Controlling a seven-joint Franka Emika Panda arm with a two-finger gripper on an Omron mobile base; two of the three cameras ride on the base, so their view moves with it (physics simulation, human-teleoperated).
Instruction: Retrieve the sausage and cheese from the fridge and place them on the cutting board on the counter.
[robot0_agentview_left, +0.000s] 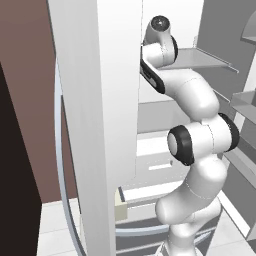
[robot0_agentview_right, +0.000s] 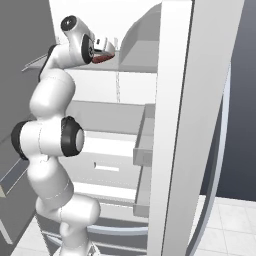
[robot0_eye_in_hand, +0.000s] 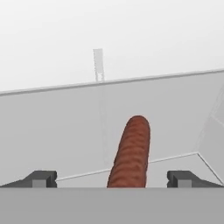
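The sausage (robot0_eye_in_hand: 131, 151) is a reddish-brown cylinder lying on a grey fridge shelf (robot0_eye_in_hand: 57, 131); it points away from the hand. My gripper (robot0_eye_in_hand: 113, 179) is open, with one fingertip (robot0_eye_in_hand: 41, 178) on each side of the sausage's near end and a gap on both sides. In the right base view the gripper (robot0_agentview_right: 106, 47) reaches into the upper fridge (robot0_agentview_right: 130, 95), just above the sausage (robot0_agentview_right: 102, 58). The cheese, the cutting board and the counter are out of view.
An open fridge door (robot0_agentview_left: 95, 125) stands close on the arm's left and hides the hand there. The other open door (robot0_agentview_right: 190, 125) stands on the right. White drawers (robot0_agentview_right: 107, 165) sit below the shelf. The fridge's white back wall (robot0_eye_in_hand: 109, 39) is just behind the sausage.
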